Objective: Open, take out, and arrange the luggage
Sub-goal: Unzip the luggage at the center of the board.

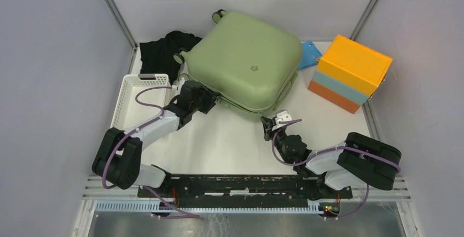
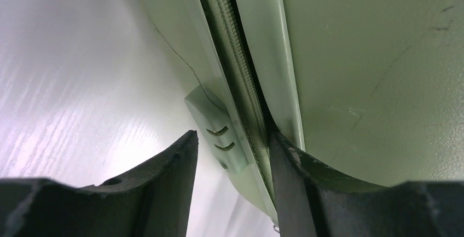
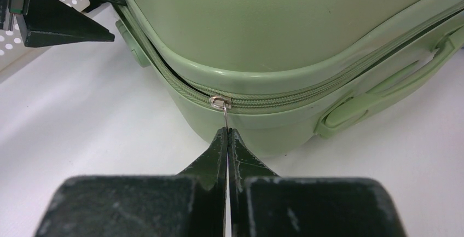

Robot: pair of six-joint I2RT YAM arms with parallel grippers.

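Lying flat toward the far middle of the table (image 1: 230,144), the luggage (image 1: 246,62) is a sage-green hard shell with rounded corners, its lid down and a small round mark near the middle of the top. Two wheels (image 1: 219,14) stick out on its far-left side. A green zip (image 3: 284,101) runs round the seam between the two shells, and a moulded handle (image 3: 383,92) in the same green sits on the near-right side. The shell shows a few faint scuffs.

At the near corner the right gripper (image 3: 227,133) has its fingers pressed fully together on the thin metal zip pull (image 3: 224,115), which hangs from the slider (image 3: 220,102).

At the near-left side the left gripper (image 2: 232,144) stands about half open, straddling the lower rim and a ribbed stud (image 2: 216,133). One finger lies against the zip seam, the other is clear of the shell over the table, and nothing is pinched.

A white basket (image 1: 128,92) lies just left of the luggage, a black cloth (image 1: 164,51) behind that, and an orange and blue box (image 1: 350,73) to the right.
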